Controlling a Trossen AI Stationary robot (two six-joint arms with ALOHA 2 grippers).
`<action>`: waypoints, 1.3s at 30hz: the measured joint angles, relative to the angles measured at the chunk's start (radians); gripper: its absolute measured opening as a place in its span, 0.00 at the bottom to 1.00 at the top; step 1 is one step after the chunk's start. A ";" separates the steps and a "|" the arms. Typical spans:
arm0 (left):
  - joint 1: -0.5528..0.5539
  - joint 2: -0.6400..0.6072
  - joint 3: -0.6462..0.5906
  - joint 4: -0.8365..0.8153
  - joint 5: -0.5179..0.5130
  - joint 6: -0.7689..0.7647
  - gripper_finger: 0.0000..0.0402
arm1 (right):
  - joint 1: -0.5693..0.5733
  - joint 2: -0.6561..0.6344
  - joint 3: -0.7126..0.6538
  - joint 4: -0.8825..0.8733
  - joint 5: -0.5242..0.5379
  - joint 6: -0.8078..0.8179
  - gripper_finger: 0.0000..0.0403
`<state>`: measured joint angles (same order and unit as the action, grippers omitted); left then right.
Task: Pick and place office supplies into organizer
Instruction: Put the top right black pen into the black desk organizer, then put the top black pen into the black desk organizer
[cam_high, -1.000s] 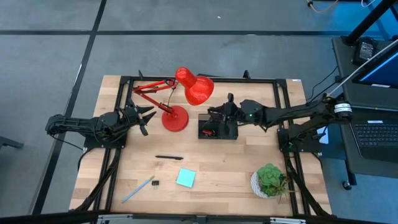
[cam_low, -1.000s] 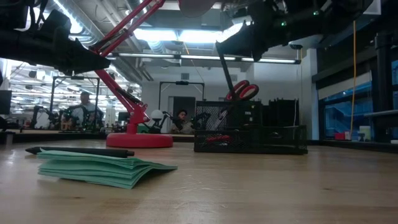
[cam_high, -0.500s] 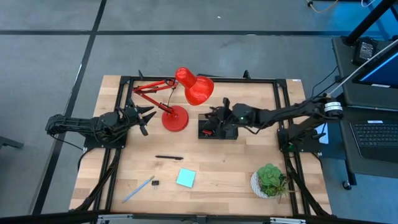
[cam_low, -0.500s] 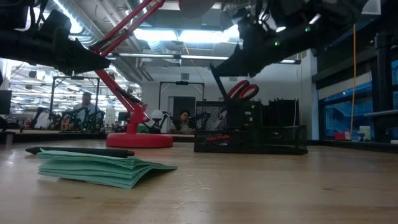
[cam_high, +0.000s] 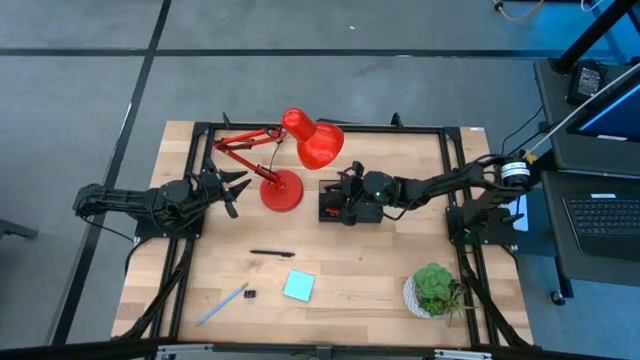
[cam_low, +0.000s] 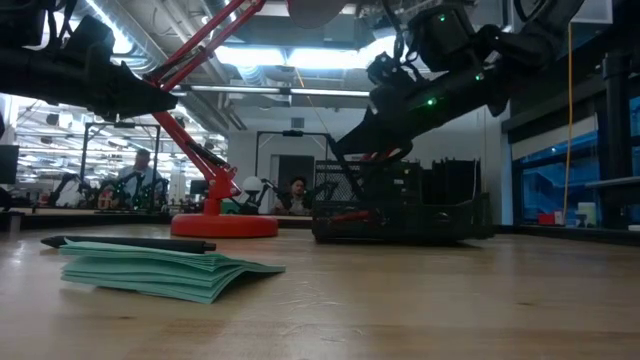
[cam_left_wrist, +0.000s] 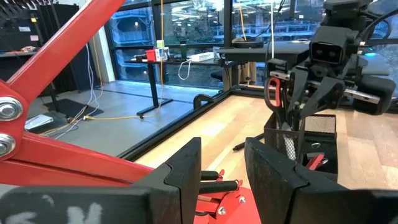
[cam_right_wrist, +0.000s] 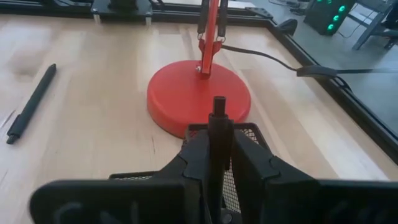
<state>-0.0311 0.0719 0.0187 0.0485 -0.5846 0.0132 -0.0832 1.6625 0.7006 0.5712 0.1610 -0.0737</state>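
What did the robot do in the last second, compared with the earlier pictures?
The right gripper, its fingers shut on a black pen, moved left and tipped down over the organizer, lowering the pen into it. The left gripper, lamp, sticky-note pad and table pens stayed put.

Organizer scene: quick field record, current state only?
organizer: black mesh tray, beside the lamp base
in organizer: red-handled scissors upright; small red piece in a low compartment
right hand: over the organizer, shut on a thin black pen
left hand: waiting by the lamp, empty, fingers apart
still on table: black pen, sticky pad, light-blue pen, black clip
other: potted plant
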 joint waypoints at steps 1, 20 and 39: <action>0.000 0.000 0.000 0.000 0.000 0.000 0.29 | 0.000 0.001 0.000 0.003 0.000 -0.002 0.13; 0.000 0.000 0.000 0.000 0.000 0.000 0.29 | 0.001 0.004 -0.002 0.017 -0.009 -0.011 0.19; 0.000 0.000 0.000 0.000 0.000 0.000 0.29 | 0.004 0.008 0.065 0.021 -0.024 -0.006 0.30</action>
<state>-0.0309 0.0719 0.0185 0.0486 -0.5846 0.0132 -0.0792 1.6707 0.7656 0.5917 0.1367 -0.0795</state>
